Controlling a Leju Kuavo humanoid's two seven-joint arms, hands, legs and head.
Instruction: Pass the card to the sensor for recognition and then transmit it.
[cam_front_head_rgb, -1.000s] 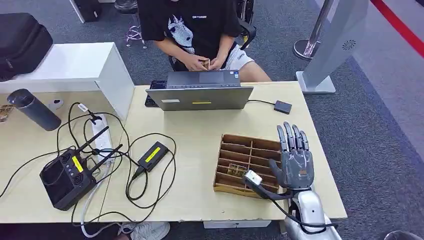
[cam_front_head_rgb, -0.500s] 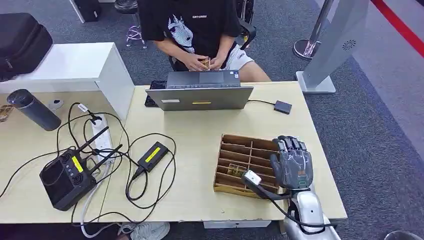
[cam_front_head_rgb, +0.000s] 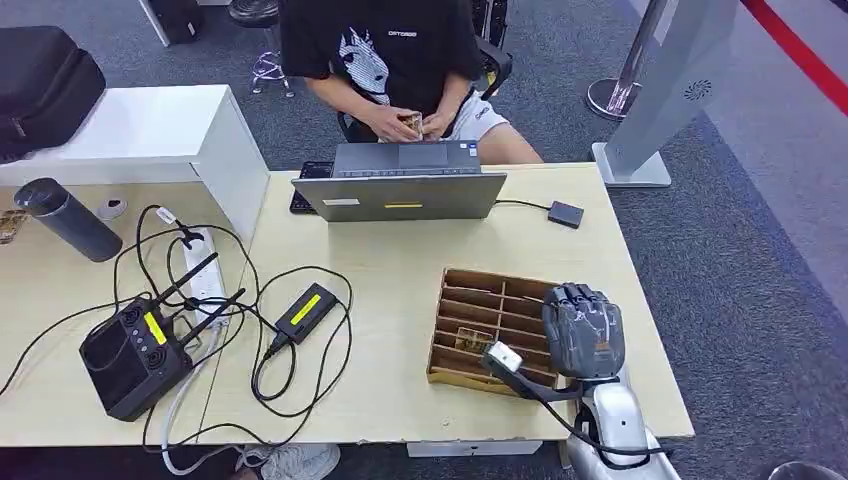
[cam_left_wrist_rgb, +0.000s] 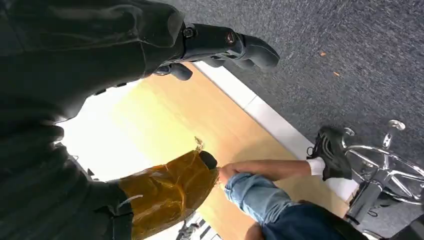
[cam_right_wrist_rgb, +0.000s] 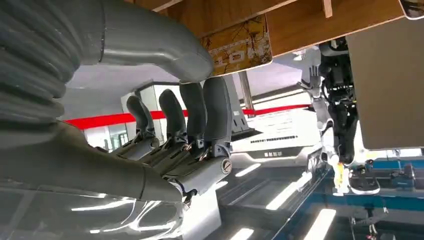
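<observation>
A pale wooden table (cam_front_head_rgb: 400, 270) on grey carpet, with a person (cam_front_head_rgb: 385, 60) seated at the far side behind an open laptop (cam_front_head_rgb: 400, 190) — that is the setting. On the robot's right part of the table stands a wooden slotted tray (cam_front_head_rgb: 480, 300), and one card (cam_front_head_rgb: 468, 340) lies in a slot near its front edge; the right wrist view shows a printed card (cam_right_wrist_rgb: 240, 47) close beyond the thumb. A small dark square box (cam_front_head_rgb: 565, 214) on a cable lies near the laptop, probably the sensor, though that is a guess.

The change: a second ago the right hand (cam_front_head_rgb: 583, 330) stood over the tray's right end with fingers straight and spread; half a second ago they were bending; now they are curled right in, and nothing shows between them. The thumb and index fingertips are at the card's edge, so I judge the pick-up is still being prepared — the card is not yet lifted.

The left hand (cam_left_wrist_rgb: 220, 45) hangs below the table's edge over the carpet, fingers loosely curled with nothing in them.

On the left part of the table lie a black controller (cam_front_head_rgb: 135, 355), a tangle of cables (cam_front_head_rgb: 260, 320), a power strip (cam_front_head_rgb: 200, 275) and a dark flask (cam_front_head_rgb: 65, 218)
</observation>
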